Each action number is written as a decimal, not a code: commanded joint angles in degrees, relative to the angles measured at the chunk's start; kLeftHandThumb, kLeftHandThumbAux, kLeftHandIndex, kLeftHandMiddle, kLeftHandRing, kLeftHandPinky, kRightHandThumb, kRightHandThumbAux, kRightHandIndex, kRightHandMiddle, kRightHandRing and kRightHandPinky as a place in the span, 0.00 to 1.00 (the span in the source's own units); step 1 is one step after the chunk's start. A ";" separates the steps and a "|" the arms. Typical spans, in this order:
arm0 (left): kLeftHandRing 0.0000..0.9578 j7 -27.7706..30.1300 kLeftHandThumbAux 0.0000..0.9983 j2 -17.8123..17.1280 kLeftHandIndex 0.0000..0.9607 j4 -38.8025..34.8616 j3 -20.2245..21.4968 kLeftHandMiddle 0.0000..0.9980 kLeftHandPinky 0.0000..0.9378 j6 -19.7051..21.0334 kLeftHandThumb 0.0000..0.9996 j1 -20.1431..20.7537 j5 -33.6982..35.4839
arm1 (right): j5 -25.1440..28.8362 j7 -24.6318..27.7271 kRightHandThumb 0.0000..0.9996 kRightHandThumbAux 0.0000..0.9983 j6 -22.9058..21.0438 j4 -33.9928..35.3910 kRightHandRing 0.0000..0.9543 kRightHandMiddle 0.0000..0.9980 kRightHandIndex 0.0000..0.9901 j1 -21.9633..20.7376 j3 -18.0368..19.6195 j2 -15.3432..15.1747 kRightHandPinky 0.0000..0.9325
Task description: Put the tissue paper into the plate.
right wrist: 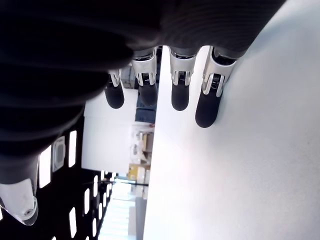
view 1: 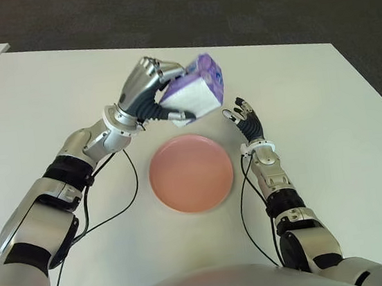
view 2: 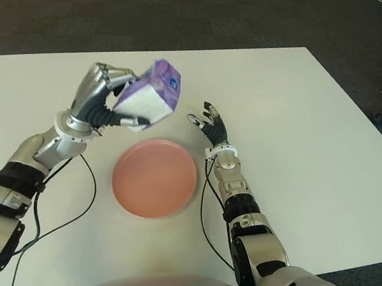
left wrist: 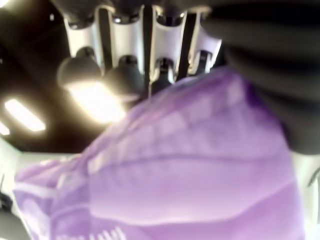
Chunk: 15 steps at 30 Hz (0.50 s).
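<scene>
- The tissue pack (view 1: 195, 90), purple with a white face, is gripped by the left hand (view 1: 148, 89) and held in the air beyond the far rim of the pink plate (view 1: 191, 173), clear of the white table (view 1: 329, 133).
- The pack is held tilted, its purple end raised and turned away from the plate's left side.
- The left hand's fingers (left wrist: 117, 75) are curled over the pack; in the left wrist view not all four fingertips are pressed along its purple wrapper, and the thumb is seen as a dark mass on the opposite side.
- The pack is not touching the plate; no part of it is lying inside the plate.
- The plate is seen flat on the table, between the two forearms, with nothing in it.
- The right hand (view 1: 246, 119) is shown just beside the plate's far right edge, fingers pointing away from the robot.
- In the right wrist view the right hand's fingers (right wrist: 207, 100) are extended and loosely parted, with nothing held; whether they touch the table cannot be told.
- Black cables (view 1: 131, 192) are seen trailing from both arms across the table on either side of the plate.
</scene>
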State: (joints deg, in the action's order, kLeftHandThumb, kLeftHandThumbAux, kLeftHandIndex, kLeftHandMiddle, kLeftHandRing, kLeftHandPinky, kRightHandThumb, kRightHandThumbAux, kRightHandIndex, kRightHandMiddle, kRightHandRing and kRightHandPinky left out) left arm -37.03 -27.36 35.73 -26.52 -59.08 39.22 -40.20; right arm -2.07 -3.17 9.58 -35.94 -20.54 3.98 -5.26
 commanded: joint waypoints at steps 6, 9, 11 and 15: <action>0.89 17.68 0.70 -2.36 0.46 -3.40 -2.78 0.85 0.90 3.00 0.74 -5.29 -1.38 | 0.28 0.29 0.15 0.58 -2.53 -2.29 0.09 0.09 0.10 2.00 -0.25 0.77 0.13; 0.88 22.65 0.70 -2.80 0.46 -5.16 -2.08 0.84 0.89 4.61 0.74 -6.38 0.29 | 0.29 0.30 0.15 0.57 -2.40 -2.43 0.09 0.10 0.10 1.93 -0.22 0.73 0.13; 0.88 28.08 0.70 -3.27 0.46 -7.17 -1.62 0.84 0.89 7.04 0.74 -7.30 2.13 | 0.32 0.29 0.15 0.57 -2.24 -2.57 0.09 0.10 0.10 1.88 -0.17 0.70 0.13; 0.88 35.91 0.70 -3.55 0.46 -10.67 -0.86 0.84 0.89 10.78 0.75 -8.72 5.11 | 0.41 0.40 0.16 0.58 -2.09 -2.61 0.09 0.10 0.10 1.89 -0.10 0.63 0.13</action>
State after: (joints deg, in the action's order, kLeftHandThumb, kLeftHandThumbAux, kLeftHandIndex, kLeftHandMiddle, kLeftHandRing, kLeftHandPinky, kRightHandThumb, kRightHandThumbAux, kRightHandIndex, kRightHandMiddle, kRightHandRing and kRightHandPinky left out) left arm -6.73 -30.12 27.75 -28.00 -50.99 31.80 -37.62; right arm -2.06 -3.19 9.68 -36.16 -20.64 3.98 -5.36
